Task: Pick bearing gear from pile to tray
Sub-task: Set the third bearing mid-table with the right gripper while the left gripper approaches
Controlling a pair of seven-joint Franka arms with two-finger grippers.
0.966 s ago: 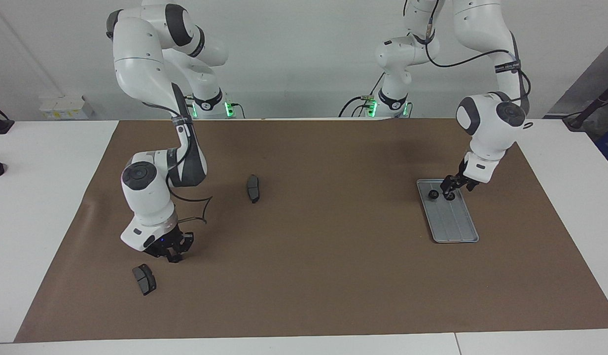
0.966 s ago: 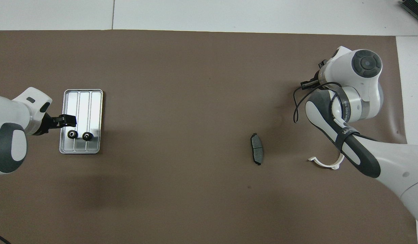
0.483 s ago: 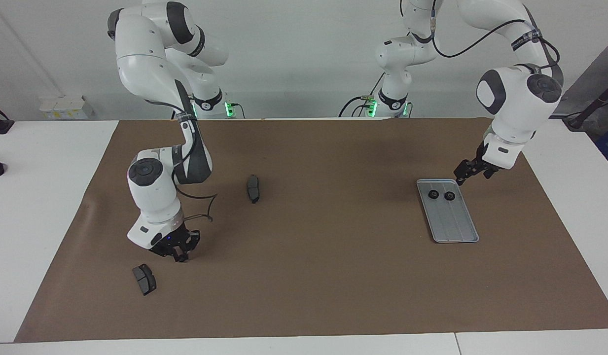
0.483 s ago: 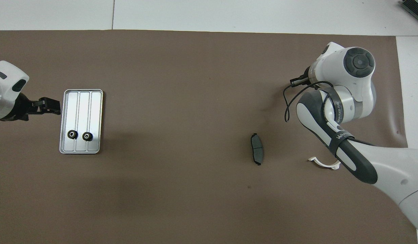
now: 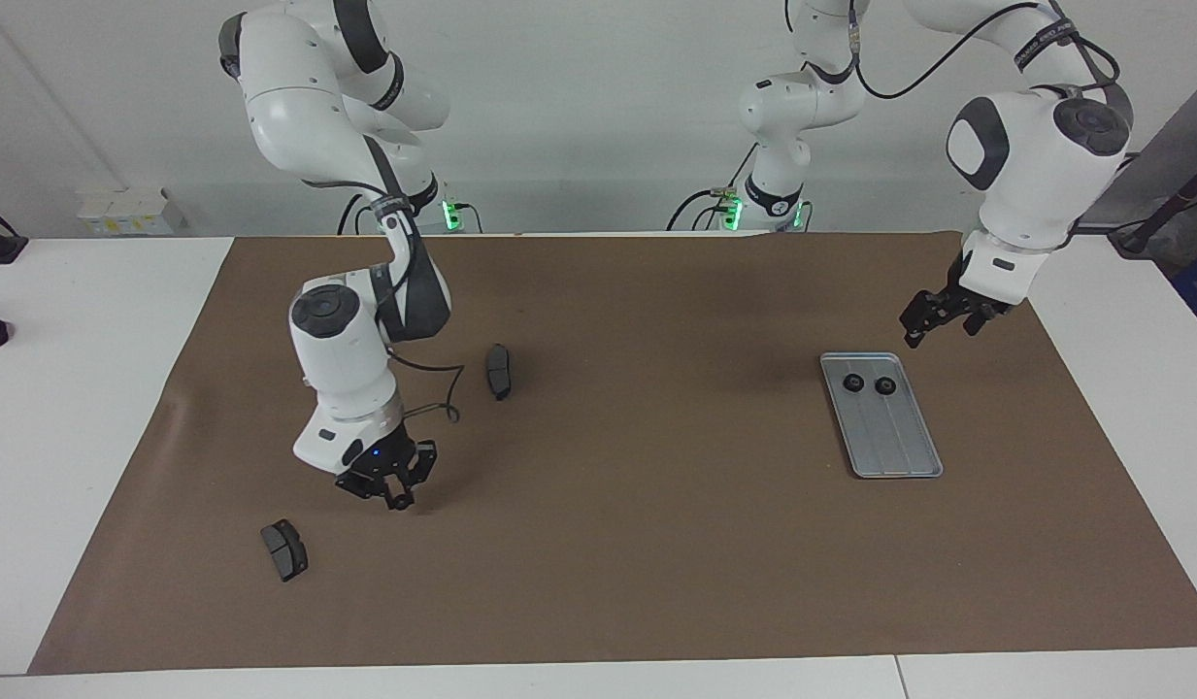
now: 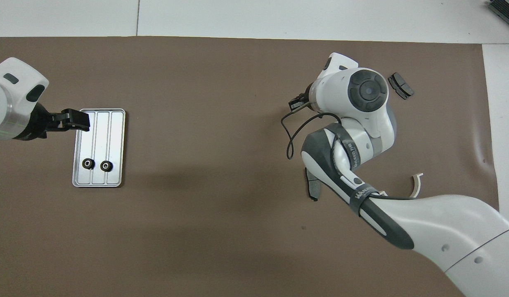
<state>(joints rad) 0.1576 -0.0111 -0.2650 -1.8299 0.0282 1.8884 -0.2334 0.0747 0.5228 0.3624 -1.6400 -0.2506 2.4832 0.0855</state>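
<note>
Two gears (image 5: 868,384), small, black, round, pale centres, sit side by side in tray (image 5: 899,447) at its end nearer robots. Tray's long axis runs away from robots. Left gripper (image 5: 938,323) hangs high above tray; we can't tell its jaws. Right gripper (image 5: 389,482), raised over mat between two pads (image 5: 284,549); we judge a dark part clenched, likely third gear, tray well apart toward left arm's end.
</note>
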